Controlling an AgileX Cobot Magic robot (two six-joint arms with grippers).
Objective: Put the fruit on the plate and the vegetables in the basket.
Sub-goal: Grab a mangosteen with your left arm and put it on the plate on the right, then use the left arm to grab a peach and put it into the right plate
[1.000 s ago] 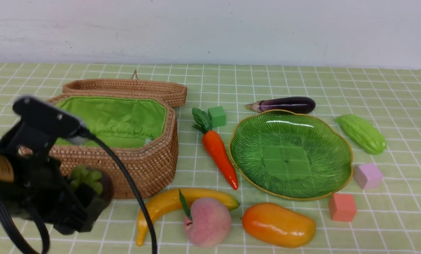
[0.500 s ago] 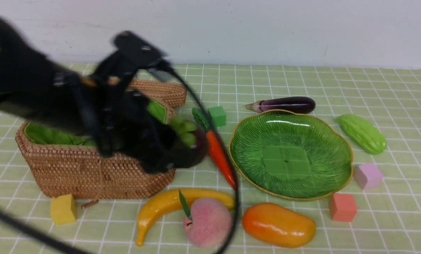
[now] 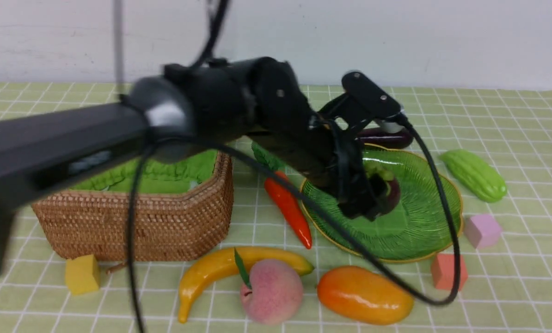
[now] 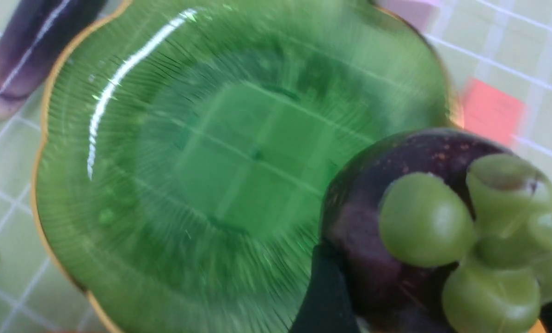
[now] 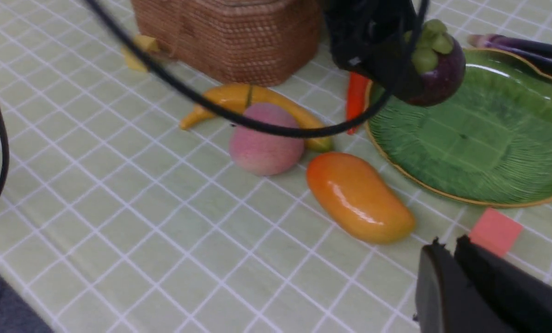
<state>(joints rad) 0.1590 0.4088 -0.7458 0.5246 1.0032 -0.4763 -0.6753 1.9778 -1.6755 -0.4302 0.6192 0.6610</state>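
The worktop [image 3: 525, 115] is covered by a pale green cloth [image 3: 512, 296] ruled in white squares, and a white wall [image 3: 442, 41] is seen behind it. A yellow cube [image 3: 82, 274] is set at the front left. On the right, a lilac cube [image 3: 482, 230] and a salmon cube [image 3: 449, 271] are placed near each other, not touching.

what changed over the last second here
The left gripper, shut on the mangosteen, carried it to the right, from in front of the basket, across it, to over the plate. Nothing was let go. The banana, peach, mango, carrot, eggplant and bitter gourd stayed put.
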